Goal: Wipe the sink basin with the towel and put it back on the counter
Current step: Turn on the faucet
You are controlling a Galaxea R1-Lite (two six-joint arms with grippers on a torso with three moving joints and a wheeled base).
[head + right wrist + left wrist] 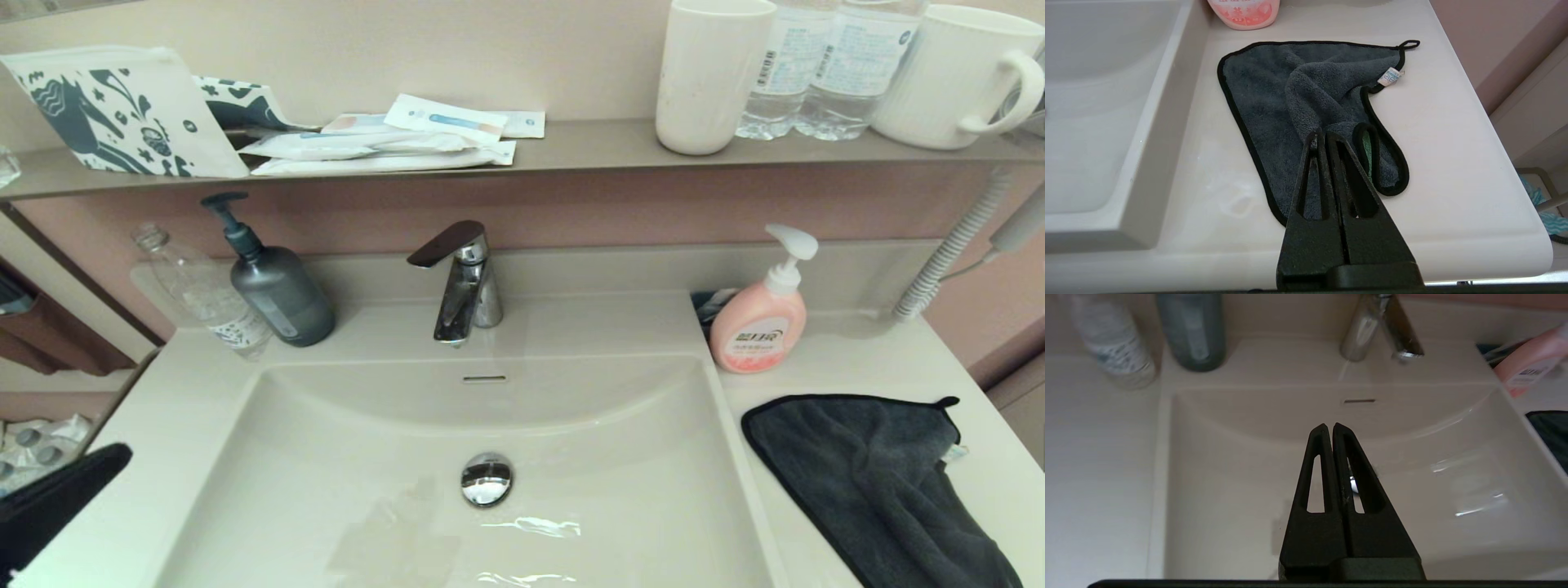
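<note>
While both claws hover pressed together, the towel [878,482] lies on the counter [857,359]

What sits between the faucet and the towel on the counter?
In the head view, the pink soap bottle stands on the counter between the faucet and the towel.

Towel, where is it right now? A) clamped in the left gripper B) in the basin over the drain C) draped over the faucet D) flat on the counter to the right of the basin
D: the towel lies rumpled on the counter right of the sink basin, in front of the pink soap bottle, with no gripper holding it.
</note>
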